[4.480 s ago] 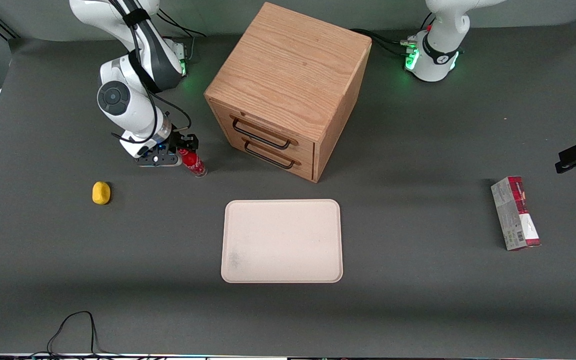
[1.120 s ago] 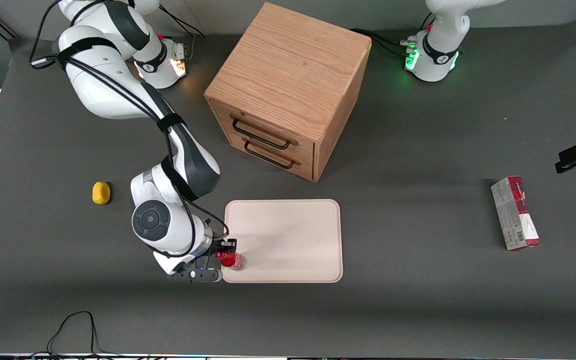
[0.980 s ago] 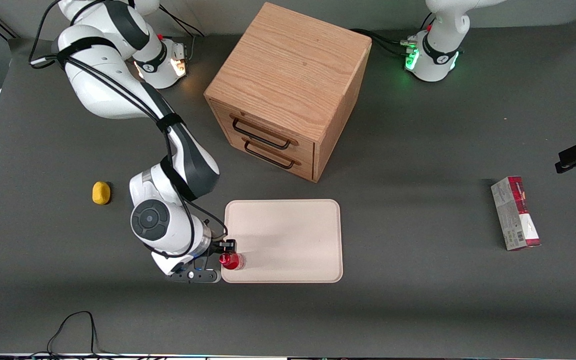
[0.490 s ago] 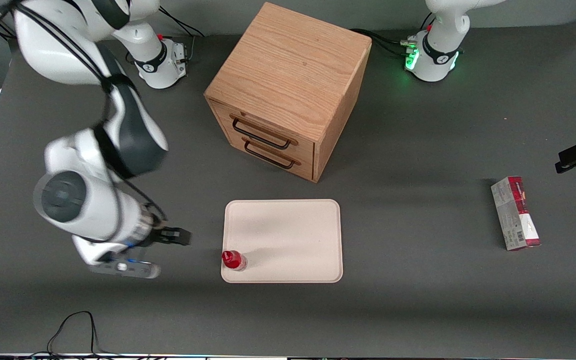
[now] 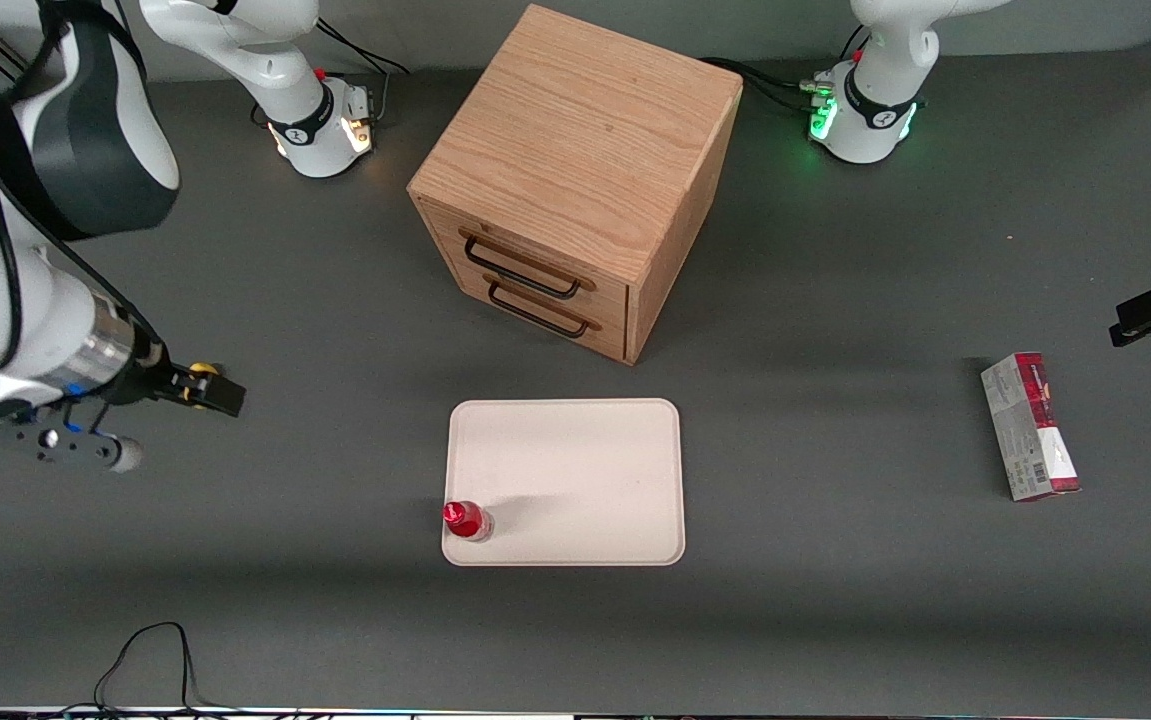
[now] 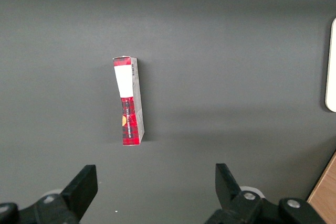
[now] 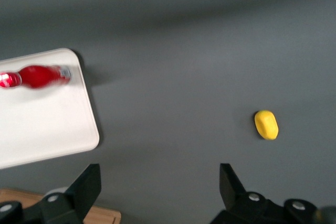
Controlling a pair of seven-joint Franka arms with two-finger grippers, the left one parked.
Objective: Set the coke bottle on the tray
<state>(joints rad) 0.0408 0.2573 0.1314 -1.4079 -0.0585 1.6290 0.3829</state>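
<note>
The small red coke bottle (image 5: pixel 465 521) stands upright on the pale cream tray (image 5: pixel 575 470), in the tray's corner nearest the front camera toward the working arm's end. The right wrist view also shows the bottle (image 7: pixel 37 76) on the tray (image 7: pixel 47 124). My gripper (image 5: pixel 220 398) is open and empty, raised well above the table, apart from the tray toward the working arm's end. Its two dark fingers (image 7: pixel 84 188) stand wide apart over bare table.
A wooden two-drawer cabinet (image 5: pixel 575 180) stands farther from the front camera than the tray. A yellow lemon-like object (image 7: pixel 266 124) lies under my gripper, mostly hidden in the front view. A red-and-grey carton (image 5: pixel 1030 427) lies toward the parked arm's end.
My gripper let go of the bottle on the tray's corner, opened, then rose and drew away toward the working arm's end. The bottle stays standing on the tray.
</note>
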